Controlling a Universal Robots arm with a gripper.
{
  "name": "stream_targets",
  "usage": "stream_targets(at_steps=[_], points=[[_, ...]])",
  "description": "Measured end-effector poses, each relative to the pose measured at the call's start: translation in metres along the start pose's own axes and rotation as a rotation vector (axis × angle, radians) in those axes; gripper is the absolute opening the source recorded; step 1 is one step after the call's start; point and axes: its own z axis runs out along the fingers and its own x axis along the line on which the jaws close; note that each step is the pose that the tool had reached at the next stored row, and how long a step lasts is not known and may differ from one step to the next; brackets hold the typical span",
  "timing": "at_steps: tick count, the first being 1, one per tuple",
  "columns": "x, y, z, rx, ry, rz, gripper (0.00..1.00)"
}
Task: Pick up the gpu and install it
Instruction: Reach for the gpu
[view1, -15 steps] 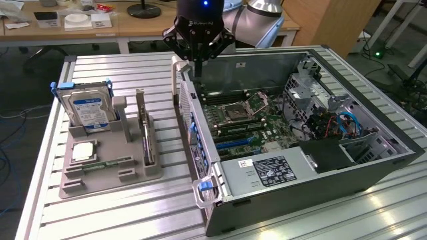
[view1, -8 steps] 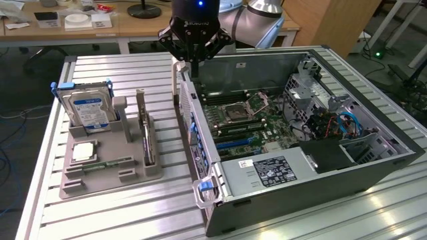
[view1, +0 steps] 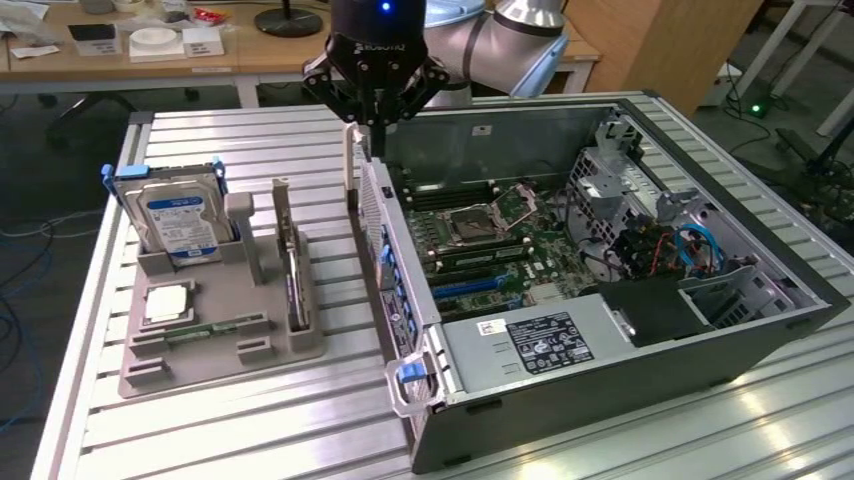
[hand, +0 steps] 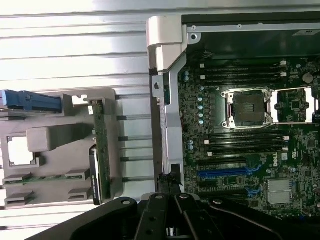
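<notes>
The gpu (view1: 286, 255) stands on edge in a slot of the grey parts holder (view1: 214, 350), to the exterior view's left of the open computer case (view1: 601, 380). In the wrist view the gpu (hand: 101, 145) shows as a thin green edge with a dark face. My gripper (view1: 378, 140) hangs above the case's rear wall, at the back, apart from the gpu. It is shut with nothing between its fingers. In the wrist view the gripper (hand: 170, 195) is over the case wall beside the motherboard (hand: 240, 150).
The holder also carries a silver hard drive (view1: 180, 220) with a blue label, a processor (view1: 167, 302) and a memory stick (view1: 200, 328). A blue expansion slot (hand: 225, 173) lies on the motherboard. A desk (view1: 160, 50) with clutter stands behind the slatted table (view1: 267, 430).
</notes>
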Motion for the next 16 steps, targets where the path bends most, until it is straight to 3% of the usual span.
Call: stream_targets(at_steps=[16], points=[[0.020, -0.0034, -0.0006, 0.0000, 0.0000, 0.000, 0.10]])
